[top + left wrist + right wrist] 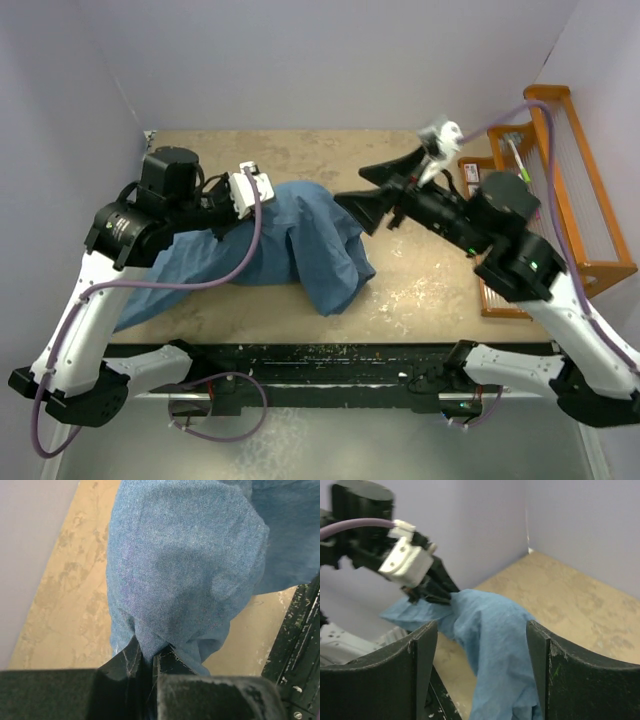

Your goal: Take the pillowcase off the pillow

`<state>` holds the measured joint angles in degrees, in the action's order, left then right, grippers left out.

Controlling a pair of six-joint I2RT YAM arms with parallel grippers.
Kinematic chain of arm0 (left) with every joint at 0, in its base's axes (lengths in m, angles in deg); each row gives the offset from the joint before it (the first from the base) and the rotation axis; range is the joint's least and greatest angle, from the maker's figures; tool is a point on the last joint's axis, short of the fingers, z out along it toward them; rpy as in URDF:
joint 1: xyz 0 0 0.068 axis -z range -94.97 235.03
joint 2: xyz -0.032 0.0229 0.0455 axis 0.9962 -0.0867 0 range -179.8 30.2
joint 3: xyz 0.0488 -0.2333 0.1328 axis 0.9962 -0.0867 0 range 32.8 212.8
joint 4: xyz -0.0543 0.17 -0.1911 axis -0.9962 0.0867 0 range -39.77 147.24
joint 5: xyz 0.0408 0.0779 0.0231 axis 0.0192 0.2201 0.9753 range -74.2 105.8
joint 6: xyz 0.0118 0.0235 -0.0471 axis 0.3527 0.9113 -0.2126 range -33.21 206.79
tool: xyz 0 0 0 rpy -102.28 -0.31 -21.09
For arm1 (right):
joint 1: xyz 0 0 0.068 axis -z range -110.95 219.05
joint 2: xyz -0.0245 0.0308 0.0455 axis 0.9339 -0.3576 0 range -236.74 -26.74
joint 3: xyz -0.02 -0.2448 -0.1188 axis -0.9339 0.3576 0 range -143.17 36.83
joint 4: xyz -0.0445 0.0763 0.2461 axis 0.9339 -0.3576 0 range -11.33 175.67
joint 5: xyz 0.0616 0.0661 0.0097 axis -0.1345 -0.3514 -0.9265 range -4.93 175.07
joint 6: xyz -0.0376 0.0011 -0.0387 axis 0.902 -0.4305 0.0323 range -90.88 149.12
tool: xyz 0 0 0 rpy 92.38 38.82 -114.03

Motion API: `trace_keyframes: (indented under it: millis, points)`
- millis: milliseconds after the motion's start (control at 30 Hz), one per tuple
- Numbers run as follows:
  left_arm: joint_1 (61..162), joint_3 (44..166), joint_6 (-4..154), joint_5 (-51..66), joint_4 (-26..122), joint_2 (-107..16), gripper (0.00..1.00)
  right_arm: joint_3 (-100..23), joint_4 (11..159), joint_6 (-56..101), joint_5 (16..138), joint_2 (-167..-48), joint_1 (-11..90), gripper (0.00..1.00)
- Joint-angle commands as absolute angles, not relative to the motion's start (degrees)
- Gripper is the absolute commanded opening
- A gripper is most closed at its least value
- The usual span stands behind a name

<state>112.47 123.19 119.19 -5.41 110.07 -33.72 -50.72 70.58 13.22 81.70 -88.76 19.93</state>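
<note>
The left claw [152, 661] was shut tight on a fold of the blue pillowcase [290, 245], which hung well above the desk [430, 290], while the open right claw [350, 197] waited just beside its right end, holding nothing.

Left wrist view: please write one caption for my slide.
Left gripper shut on the wrinkled slate-blue cloth pillowcase, held above the mottled tan table.

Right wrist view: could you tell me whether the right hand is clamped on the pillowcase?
No, the right hand stands wide open, with the pillowcase not pinched.
</note>
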Motion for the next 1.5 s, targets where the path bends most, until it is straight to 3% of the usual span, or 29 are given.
trace_keyframes:
  millis: [0,167,367,700,800,933,1000,1467]
  points:
    - [112.2,130.9,124.5,-4.8,109.9,-32.3,0.00,-42.6,75.8,12.6,78.6,-82.3,19.6,0.74]
    - [112.2,131.6,127.2,-2.7,110.3,-31.5,0.00,-28.9,75.7,6.5,81.3,-72.6,19.6,0.68]
    - [112.2,135.6,128.2,-3.0,111.5,-32.3,0.00,-10.5,78.9,2.0,83.4,-67.9,19.6,0.48]
    - [112.2,140.3,127.8,-4.7,116.1,-33.0,0.00,-11.9,90.4,1.6,79.1,-80.2,19.5,0.41]
    - [112.2,141.3,128.3,-6.5,118.3,-33.1,0.00,-14.3,94.4,1.6,77.3,-83.9,19.1,0.43]
    - [112.2,145.0,129.5,-10.6,123.0,-33.8,0.00,-16.5,94.7,4.0,81.5,-81.7,19.2,0.70]
    - [112.2,146.4,130.2,-12.2,125.0,-34.1,0.00,-16.9,94.7,6.7,84.0,-80.1,19.5,0.74]
    - [112.3,154.6,135.0,-22.6,139.0,-37.5,0.00,-30.3,94.2,18.2,92.3,-88.0,20.4,0.73]
